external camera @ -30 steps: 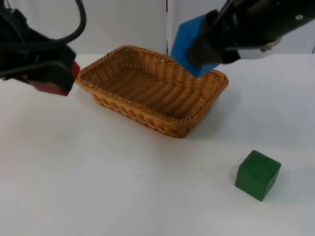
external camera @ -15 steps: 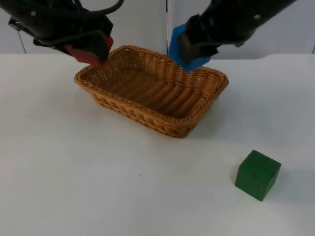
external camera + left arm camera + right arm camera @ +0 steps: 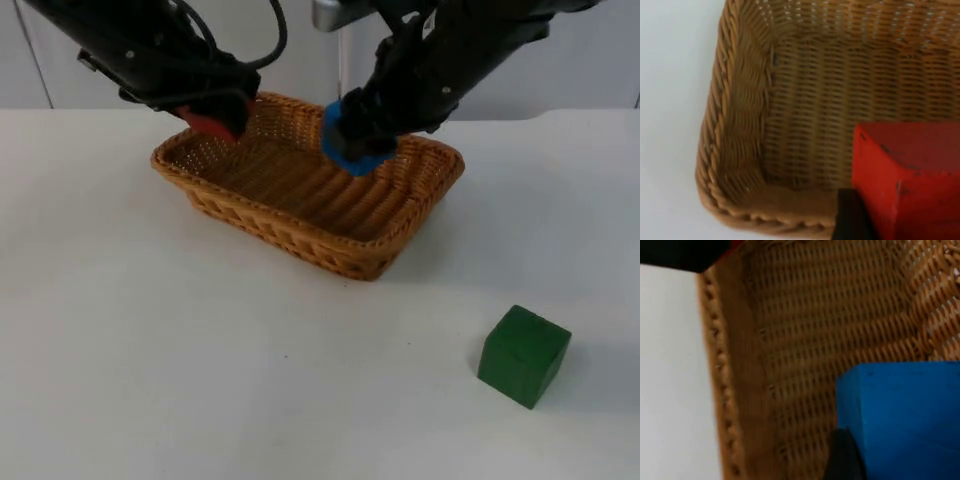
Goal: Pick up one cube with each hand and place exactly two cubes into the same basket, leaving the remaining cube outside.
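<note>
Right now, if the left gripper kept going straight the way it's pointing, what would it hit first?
Probably the woven floor of the basket: the left gripper, shut on the red cube, points down into it.

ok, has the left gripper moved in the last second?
Yes. The left gripper, shut on the red cube, has swung from outside the basket to above its left end, toward the wall.

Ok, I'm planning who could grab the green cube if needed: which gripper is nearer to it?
Right. The right gripper holds the blue cube over the basket, up-table from the green cube. The left gripper, with the red cube, is over the basket's far left end, farther off.
</note>
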Action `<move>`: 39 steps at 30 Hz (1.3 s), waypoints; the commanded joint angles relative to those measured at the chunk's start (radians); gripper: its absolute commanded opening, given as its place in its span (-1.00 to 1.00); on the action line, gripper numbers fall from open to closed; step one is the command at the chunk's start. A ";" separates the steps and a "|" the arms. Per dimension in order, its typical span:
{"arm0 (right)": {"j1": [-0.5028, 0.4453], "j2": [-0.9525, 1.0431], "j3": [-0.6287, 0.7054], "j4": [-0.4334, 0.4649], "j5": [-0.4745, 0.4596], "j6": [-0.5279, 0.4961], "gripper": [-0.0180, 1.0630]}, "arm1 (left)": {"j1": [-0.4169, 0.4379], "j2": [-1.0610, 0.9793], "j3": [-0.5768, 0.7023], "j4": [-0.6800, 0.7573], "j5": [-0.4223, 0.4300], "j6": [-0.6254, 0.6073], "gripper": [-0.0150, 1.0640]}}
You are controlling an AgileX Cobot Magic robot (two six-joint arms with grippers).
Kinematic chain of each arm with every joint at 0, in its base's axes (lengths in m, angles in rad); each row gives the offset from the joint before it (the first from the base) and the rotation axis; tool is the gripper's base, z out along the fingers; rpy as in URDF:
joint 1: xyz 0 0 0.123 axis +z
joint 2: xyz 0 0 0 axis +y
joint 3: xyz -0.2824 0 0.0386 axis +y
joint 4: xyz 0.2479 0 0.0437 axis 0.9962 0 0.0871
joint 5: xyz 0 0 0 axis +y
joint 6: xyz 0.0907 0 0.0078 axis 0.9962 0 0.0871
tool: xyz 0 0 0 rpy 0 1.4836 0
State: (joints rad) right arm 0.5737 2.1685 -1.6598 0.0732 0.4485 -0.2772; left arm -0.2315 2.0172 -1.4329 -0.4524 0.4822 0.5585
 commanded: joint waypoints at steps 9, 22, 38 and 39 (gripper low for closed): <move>-0.008 0.082 -0.024 -0.009 -0.127 0.000 -0.97 | -0.008 0.166 -0.152 -0.019 -0.024 0.042 -0.97; -0.008 0.160 -0.034 -0.011 -0.182 0.000 -0.97 | -0.010 0.254 -0.159 -0.057 -0.078 0.092 -0.97; -0.008 0.180 -0.034 -0.011 -0.213 0.003 -0.77 | -0.010 0.280 -0.159 -0.071 -0.074 0.092 -0.90; -0.008 0.180 -0.034 -0.011 -0.213 0.003 -0.77 | -0.010 0.280 -0.159 -0.071 -0.074 0.092 -0.90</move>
State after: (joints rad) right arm 0.5666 2.3543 -1.6875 0.0603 0.2585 -0.2772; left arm -0.2360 2.3016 -1.5868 -0.5047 0.4099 0.6468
